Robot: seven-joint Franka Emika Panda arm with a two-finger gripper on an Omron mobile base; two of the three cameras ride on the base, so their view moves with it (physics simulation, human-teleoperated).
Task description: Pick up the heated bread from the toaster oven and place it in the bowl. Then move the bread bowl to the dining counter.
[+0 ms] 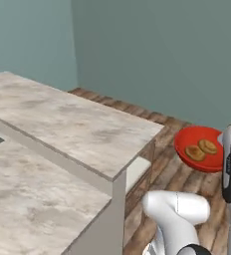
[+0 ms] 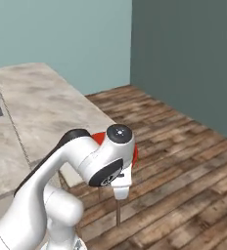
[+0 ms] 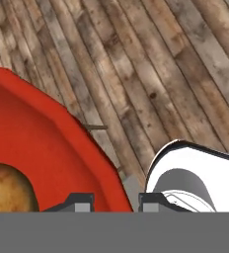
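Red bowl [image 1: 201, 147] with bread [image 1: 201, 149] hung in the air past the end of the dining counter [image 1: 77, 124].

The gripper [image 3: 115, 200] was closed on the bowl's rim, one finger [image 3: 79, 201] inside and one outside. Two browned pieces of bread lay side by side in the bowl. The bowl was beside the counter's corner, over the wooden floor [image 2: 184, 156]. A lower counter [image 1: 33, 204] lay beside the dining counter, on the robot's side.

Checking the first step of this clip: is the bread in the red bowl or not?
In. Two round brown pieces of bread lie inside the bowl, which is carried above the wood floor, right of the dining counter.
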